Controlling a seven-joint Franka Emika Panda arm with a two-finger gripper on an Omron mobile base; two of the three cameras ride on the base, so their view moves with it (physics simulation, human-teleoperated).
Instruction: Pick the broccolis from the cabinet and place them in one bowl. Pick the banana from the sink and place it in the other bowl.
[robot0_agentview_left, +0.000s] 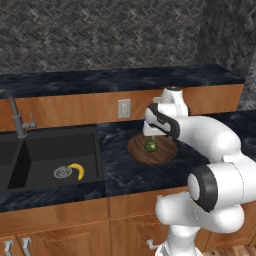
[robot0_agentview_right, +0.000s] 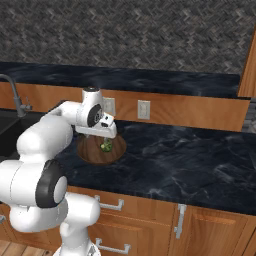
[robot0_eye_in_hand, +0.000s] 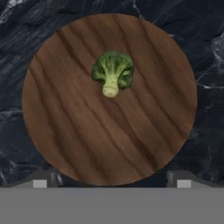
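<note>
One broccoli (robot0_eye_in_hand: 113, 72) lies loose in the brown wooden bowl (robot0_eye_in_hand: 65, 131), a little off its centre. My gripper (robot0_eye_in_hand: 112, 181) hangs straight above the bowl, open, with nothing between its fingertips (robot0_eye_in_hand: 40, 180). From the base, the gripper (robot0_agentview_left: 151, 137) hovers just over the broccoli (robot0_agentview_left: 151, 146) and the bowl (robot0_agentview_left: 167, 154) on the dark counter. The right base view has the same gripper (robot0_agentview_right: 106, 136), broccoli (robot0_agentview_right: 106, 146) and bowl (robot0_agentview_right: 89, 151). The yellow banana (robot0_agentview_left: 77, 170) lies in the black sink (robot0_agentview_left: 50, 145) beside a drain. The cabinet's wooden edge (robot0_agentview_right: 248, 65) is at far right. The other bowl is out of view.
A tall grey faucet (robot0_agentview_left: 15, 114) stands behind the sink. Wall outlets (robot0_agentview_left: 124, 108) sit on the wooden backsplash behind the bowl. Dark marble counter (robot0_agentview_right: 190, 160) stretches to the right of the bowl. Wooden drawers with silver handles (robot0_agentview_right: 111, 204) run below.
</note>
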